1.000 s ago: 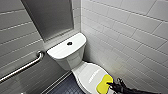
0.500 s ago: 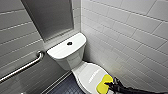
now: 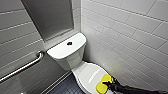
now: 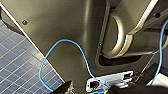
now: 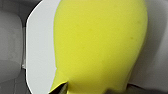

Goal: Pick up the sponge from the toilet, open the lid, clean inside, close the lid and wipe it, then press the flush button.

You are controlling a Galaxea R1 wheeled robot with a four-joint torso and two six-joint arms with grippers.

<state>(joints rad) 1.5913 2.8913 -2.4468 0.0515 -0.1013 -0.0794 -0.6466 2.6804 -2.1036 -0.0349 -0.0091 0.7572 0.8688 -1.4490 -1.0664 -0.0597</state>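
- The sponge (image 3: 103, 83) is showing bright yellow, a rounded, bean-like oblong with a smooth matte skin that is faintly speckled in the right wrist view.
- The right gripper (image 3: 110, 85), black and reaching in from the lower right, is open at the near end of the sponge, and a dark fingertip (image 5: 62, 88) is pressing into the yellow.
- The sponge is lying on the front part of the closed lid (image 3: 87, 73), toward the tiled side wall. The lid is white, oval and glossy, and is mirroring a yellow streak.
- The toilet (image 3: 72, 60) is standing in the corner in glossy white ceramic, with a boxy, rounded tank. The round dark flush button (image 3: 69, 43) is sitting in the middle of the flat tank top.
- Pale glossy rectangular wall tiles (image 3: 125, 37) are lining the corner. A metal grab bar (image 3: 25, 66) is running along the wall beside the tank. Small dark square floor tiles (image 3: 62, 87) are lying below.
- The left gripper (image 4: 96, 90) is hanging beside a looping blue cable (image 4: 50, 57), and it is open, gripping nothing.
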